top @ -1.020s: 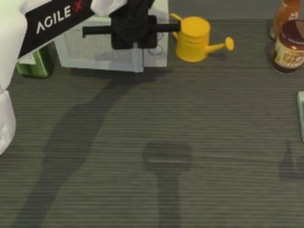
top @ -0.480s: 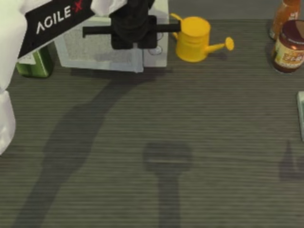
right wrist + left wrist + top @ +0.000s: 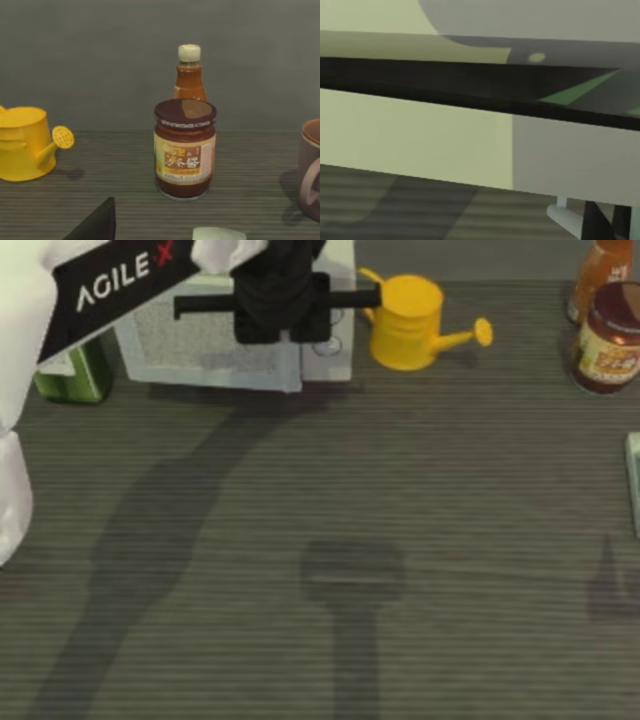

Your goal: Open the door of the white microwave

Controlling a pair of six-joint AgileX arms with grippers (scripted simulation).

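Top view: left arm reached over the white microwave point(image 3: 240, 340), its left claw point(image 3: 283, 305) above the door's point(image 3: 210, 345) right edge; finger spread could not be told. Door looked nearly flush. Yellow watering can point(image 3: 405, 320) stood just right of the microwave.

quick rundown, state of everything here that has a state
white boxy microwave: upright at the table's far edge
white mesh-window door: looks closed or nearly so
left claw: at the microwave's front
yellow watering can: upright
brown-lidded sauce jar: upright, lid on
orange sauce bottle: upright, capped
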